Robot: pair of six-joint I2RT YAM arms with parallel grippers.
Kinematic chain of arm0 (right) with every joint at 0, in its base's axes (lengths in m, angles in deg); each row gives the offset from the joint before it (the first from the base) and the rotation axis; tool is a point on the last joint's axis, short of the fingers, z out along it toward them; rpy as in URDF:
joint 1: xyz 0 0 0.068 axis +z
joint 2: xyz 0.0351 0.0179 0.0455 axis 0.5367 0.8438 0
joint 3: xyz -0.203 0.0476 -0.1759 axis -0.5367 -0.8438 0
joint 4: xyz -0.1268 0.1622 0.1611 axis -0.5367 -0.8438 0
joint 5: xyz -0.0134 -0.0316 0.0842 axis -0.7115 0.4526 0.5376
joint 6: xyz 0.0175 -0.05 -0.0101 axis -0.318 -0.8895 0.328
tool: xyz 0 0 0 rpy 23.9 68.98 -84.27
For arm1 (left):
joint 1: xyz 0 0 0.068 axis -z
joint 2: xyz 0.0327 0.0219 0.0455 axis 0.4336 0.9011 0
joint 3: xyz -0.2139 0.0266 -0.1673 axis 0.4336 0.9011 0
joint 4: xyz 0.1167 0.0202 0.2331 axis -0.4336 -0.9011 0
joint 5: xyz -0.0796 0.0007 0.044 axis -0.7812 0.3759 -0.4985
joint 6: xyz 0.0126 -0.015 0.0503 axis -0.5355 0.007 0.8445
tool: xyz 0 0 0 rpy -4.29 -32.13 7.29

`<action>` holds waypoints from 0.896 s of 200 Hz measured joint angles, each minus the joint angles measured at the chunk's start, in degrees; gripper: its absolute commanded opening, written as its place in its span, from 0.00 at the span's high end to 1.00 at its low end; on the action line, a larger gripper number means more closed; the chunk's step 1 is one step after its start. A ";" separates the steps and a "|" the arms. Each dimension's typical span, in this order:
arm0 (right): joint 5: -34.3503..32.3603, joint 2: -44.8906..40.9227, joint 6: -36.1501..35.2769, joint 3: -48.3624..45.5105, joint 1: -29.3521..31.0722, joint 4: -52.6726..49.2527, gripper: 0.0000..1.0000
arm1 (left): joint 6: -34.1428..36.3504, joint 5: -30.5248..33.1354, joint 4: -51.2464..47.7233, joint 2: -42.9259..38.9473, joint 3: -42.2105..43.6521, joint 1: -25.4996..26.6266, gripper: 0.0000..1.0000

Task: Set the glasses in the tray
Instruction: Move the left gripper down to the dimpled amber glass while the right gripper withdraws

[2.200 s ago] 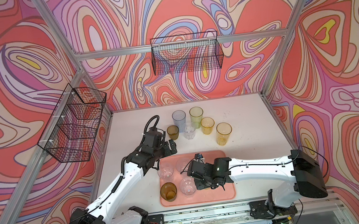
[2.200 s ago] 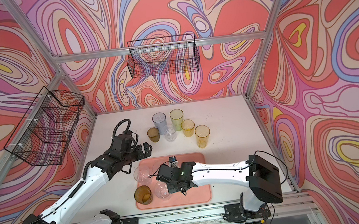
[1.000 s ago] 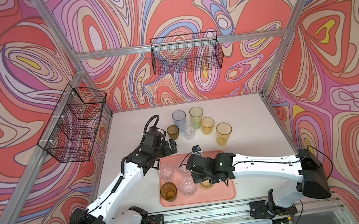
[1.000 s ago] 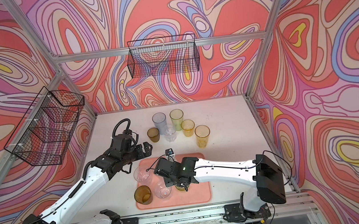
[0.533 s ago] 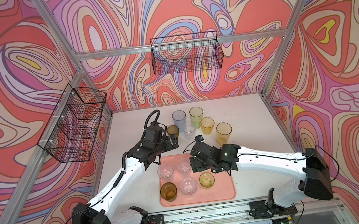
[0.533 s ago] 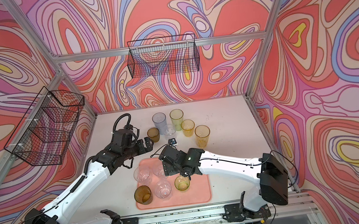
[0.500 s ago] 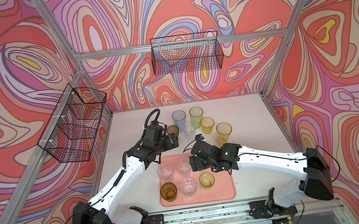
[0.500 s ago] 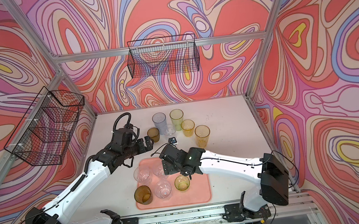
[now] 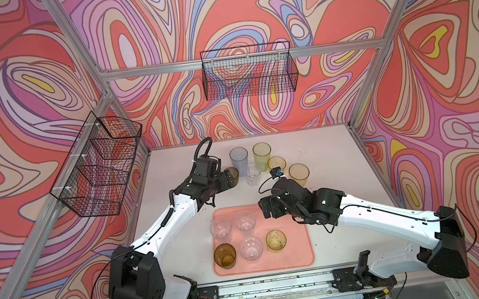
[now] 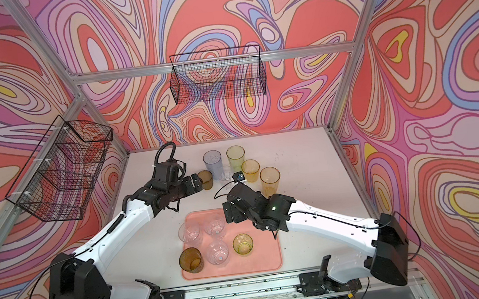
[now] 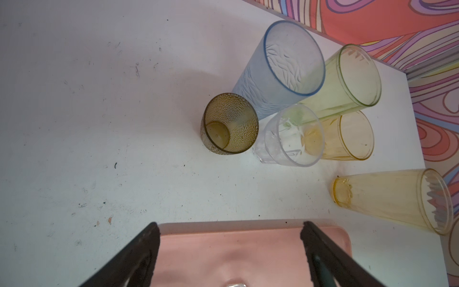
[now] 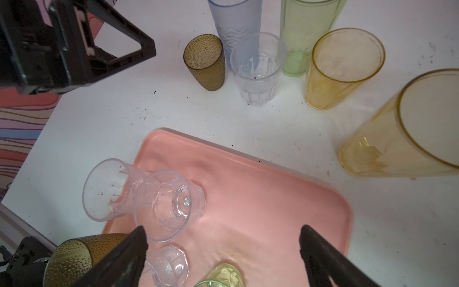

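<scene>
The salmon-pink tray (image 9: 297, 251) (image 10: 263, 256) lies near the table's front edge and holds several glasses: three clear ones, a brown one (image 9: 225, 255) and a green one (image 9: 275, 240). Behind it a short brown glass (image 9: 233, 174) (image 11: 229, 124), pale blue (image 9: 239, 159), yellow-green (image 9: 262, 155), clear (image 9: 252, 173), yellow-orange (image 9: 276, 164) and tall yellow (image 9: 299, 174) glasses stand on the table. My left gripper (image 9: 229, 179) (image 11: 229, 228) is open and empty just left of the short brown glass. My right gripper (image 9: 266, 210) (image 12: 223, 233) hangs open and empty over the tray's far edge.
Black wire baskets hang on the left wall (image 9: 97, 167) and the back wall (image 9: 249, 74). Aluminium frame posts stand at the table's corners. The table glasses stand close together, some touching.
My right gripper opened, left the green glass standing in the tray and drew back to the tray's far edge. My left gripper moved toward the short brown glass on the table.
</scene>
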 measured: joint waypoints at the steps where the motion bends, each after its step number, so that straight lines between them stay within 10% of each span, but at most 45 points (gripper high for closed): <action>1: -0.02 -0.13 0.00 -0.11 0.00 0.09 0.02 | -0.02 -0.02 0.04 0.09 0.00 -0.09 0.11; 179: 0.02 -13.05 -0.17 -10.67 0.00 6.86 0.02 | -0.39 -6.19 3.76 19.76 -10.88 -5.90 0.57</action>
